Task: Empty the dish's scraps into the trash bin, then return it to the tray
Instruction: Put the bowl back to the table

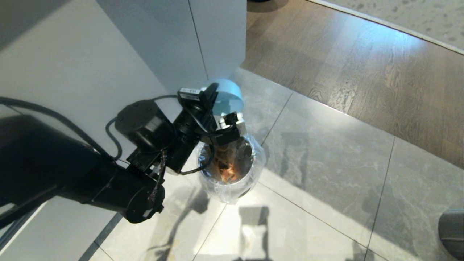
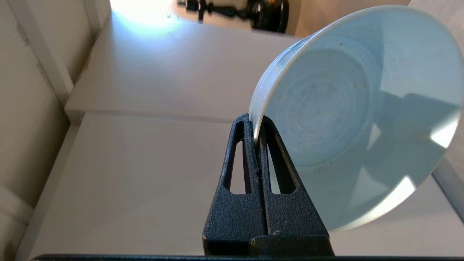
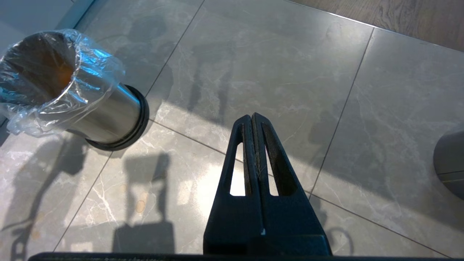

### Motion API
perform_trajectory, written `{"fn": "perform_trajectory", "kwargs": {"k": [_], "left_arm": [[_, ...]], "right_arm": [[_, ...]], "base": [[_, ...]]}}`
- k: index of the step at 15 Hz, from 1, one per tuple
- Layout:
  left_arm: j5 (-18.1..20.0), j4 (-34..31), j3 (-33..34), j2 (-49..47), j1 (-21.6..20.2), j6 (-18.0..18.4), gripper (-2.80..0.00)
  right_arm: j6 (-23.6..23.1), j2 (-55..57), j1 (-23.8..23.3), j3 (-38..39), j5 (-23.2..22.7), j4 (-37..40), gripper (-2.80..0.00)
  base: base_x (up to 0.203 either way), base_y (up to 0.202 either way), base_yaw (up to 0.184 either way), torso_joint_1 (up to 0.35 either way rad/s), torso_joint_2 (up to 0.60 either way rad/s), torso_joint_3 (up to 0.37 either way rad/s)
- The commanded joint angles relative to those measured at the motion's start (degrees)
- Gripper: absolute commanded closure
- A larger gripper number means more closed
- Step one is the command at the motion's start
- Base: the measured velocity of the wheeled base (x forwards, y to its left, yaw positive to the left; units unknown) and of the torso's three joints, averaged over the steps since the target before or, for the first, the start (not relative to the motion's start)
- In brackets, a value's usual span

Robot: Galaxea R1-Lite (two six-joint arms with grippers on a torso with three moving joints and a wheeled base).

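Above one trash bin, one dish

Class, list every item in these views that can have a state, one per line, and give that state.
dish: held by its rim, tipped on edge above the bin, inside looks empty
left gripper: jaws shut on the dish rim
trash bin: upright on the tiled floor, open, lined with a clear bag, orange scraps inside
right gripper: jaws shut, holding nothing, over the floor tiles
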State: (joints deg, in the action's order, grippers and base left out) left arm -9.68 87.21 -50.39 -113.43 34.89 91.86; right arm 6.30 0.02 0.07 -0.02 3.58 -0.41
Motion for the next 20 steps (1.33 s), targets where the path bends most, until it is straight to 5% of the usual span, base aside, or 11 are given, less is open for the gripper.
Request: {"fn": "perform_trajectory", "kwargs": {"k": [1,4,7,9,13,15,18,20], "left_arm": [[-2.57,2.71,2.65,3.03,0.22,0.43,0.0],[-8.45,2.74,8.91,9.22,-0.62,0.02,0.0],[-9.86,2.51,16.32,14.73,-5.23,-2.23,0.0],[-12.28,-1.13,22.74,19.34,-7.55,-9.42,0.0],[-13.1,-15.74,32.23,26.53,-12.06,-35.22,0.0],[-13.1,-19.44,38.61,30.59,-15.14,-44.64,0.0],[-11.98,-22.09,43.34,36.55,-22.94,-49.37,0.0],[-8.62,-29.7,44.71,41.03,-26.78,-53.95,0.0]], "right_arm": [[0.03,-0.02,0.01,-0.06,0.02,-0.02,0.0],[0.03,0.0,0.01,0.02,0.02,-0.02,0.0],[0.03,-0.02,0.01,0.02,0.02,-0.02,0.0],[0.03,-0.01,0.01,0.02,0.02,-0.02,0.0],[0.03,-0.02,0.01,-0.05,0.02,-0.02,0.0],[0.03,-0.02,0.01,0.02,0.02,-0.02,0.0],[0.03,0.06,0.01,0.01,0.02,-0.02,0.0],[0.03,-0.02,0.01,-0.04,0.02,-0.02,0.0]], "base": [[0.0,0.0,0.0,0.0,0.0,0.0],[0.0,0.0,0.0,0.0,0.0,0.0],[0.0,0.0,0.0,0.0,0.0,0.0],[0.0,0.0,0.0,0.0,0.0,0.0],[0.0,0.0,0.0,0.0,0.0,0.0],[0.0,0.0,0.0,0.0,0.0,0.0],[0.0,0.0,0.0,0.0,0.0,0.0],[0.0,0.0,0.0,0.0,0.0,0.0]]}}
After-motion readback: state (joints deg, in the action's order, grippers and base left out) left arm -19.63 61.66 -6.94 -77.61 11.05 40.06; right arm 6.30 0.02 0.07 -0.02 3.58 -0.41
